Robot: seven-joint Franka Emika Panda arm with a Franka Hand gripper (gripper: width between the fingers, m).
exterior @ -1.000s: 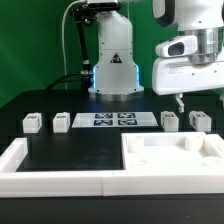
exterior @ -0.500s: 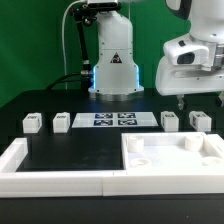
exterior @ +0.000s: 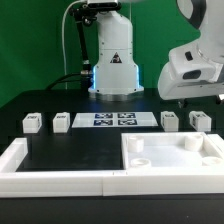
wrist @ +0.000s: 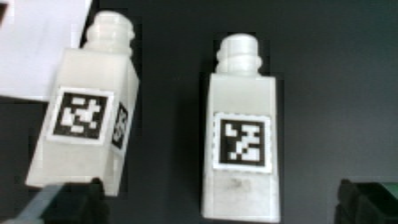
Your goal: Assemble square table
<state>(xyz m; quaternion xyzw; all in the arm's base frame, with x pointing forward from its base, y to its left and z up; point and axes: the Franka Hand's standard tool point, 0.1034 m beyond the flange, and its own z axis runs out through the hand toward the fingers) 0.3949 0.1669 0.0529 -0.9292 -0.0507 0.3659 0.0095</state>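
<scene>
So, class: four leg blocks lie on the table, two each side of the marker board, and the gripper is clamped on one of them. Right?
Not clamped: the wrist view shows the gripper open above two leg blocks, holding neither. The rest stands: four blocks lie on the table, two each side of the marker board.

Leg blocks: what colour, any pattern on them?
White leg blocks, each carrying a black-and-white square tag. Clearest in the wrist view.
</scene>
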